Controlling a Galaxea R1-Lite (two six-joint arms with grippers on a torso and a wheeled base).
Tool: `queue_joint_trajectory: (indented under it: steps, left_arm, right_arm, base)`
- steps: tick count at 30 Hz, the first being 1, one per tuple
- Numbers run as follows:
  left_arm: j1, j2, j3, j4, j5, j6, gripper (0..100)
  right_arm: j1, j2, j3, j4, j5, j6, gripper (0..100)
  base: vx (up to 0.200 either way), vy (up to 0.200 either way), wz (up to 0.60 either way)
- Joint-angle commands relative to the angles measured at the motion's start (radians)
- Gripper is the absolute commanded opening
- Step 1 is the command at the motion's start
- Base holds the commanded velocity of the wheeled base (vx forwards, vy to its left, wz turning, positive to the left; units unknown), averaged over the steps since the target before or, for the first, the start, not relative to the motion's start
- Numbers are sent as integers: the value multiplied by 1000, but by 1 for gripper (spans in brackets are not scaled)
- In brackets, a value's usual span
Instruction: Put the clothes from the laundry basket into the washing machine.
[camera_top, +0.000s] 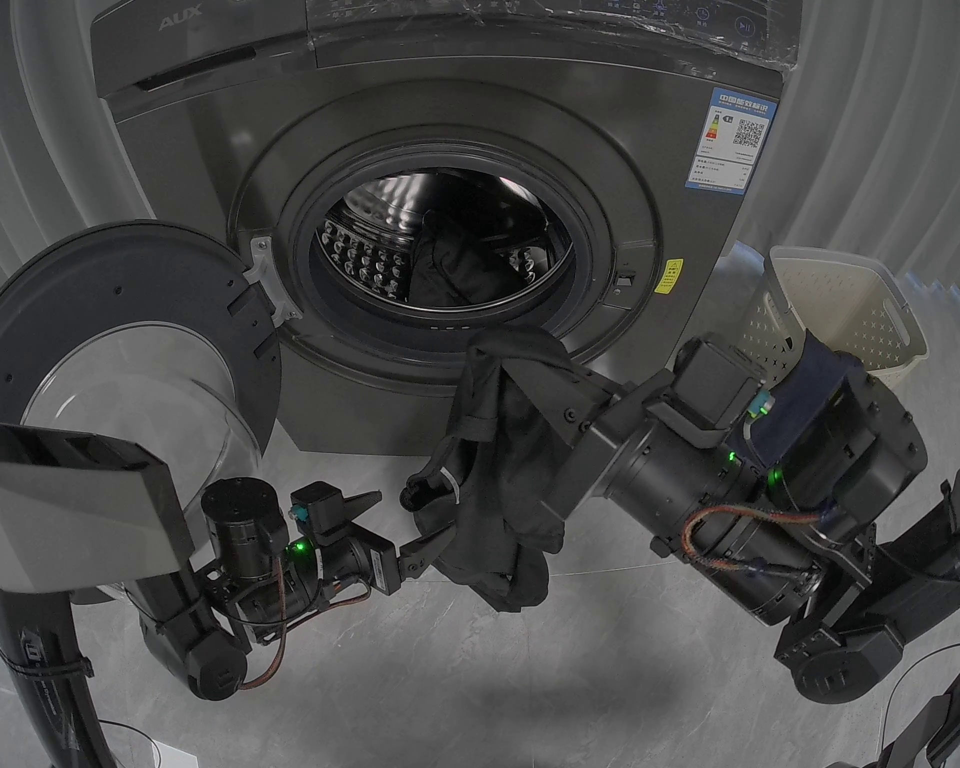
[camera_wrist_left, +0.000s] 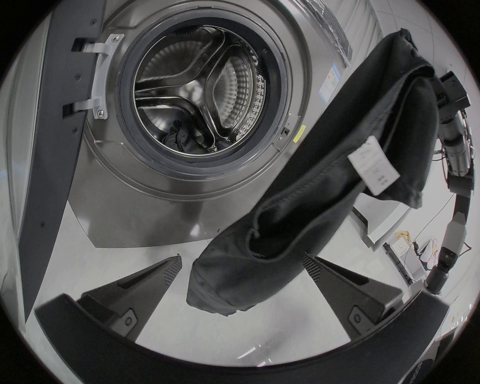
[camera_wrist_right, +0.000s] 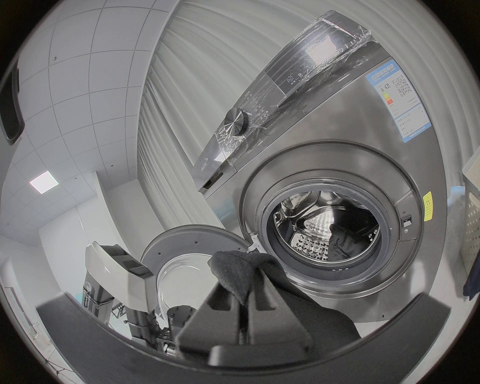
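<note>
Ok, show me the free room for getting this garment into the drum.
Free: the drum mouth above the dark clothes inside; the floor below the garment. Crowded: the lower rim, where the garment hangs from the right tool beside the open left tool.

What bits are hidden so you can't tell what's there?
Laundry basket, head view: right arm covers its inside; clothes left unknown.
Drum, head view: dark heap inside, too shadowy to count pieces.
Blue cloth, head view: mostly behind the right arm.
</note>
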Motion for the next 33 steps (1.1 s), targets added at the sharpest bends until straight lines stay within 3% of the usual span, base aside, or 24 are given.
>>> queue_joint_trajectory:
  steps: [1, 18, 19, 28, 33]
  left_arm:
    - [13, 60, -50, -3, 1, 4, 100]
    - [-53, 103, -128, -1, -33, 6, 100]
    - [-56, 105, -133, -1, -35, 6, 0]
    - [-63, 97, -154, -14, -33, -8, 0]
    - [-59, 3, -119, -14, -9, -20, 0]
  right_arm:
    - [4, -1, 0, -1, 0, 0, 0]
    - [9, -1, 11, -3, 0, 1, 0]
    - [9, -1, 14, -4, 0, 1, 0]
    - [4, -13, 35, 0, 0, 3, 0]
    - [-16, -24, 51, 8, -2, 3, 0]
  base:
    - [0, 0, 0]
    - [0, 0, 0]
    - [0, 0, 0]
    - [0, 0, 0]
    - [0, 0, 0]
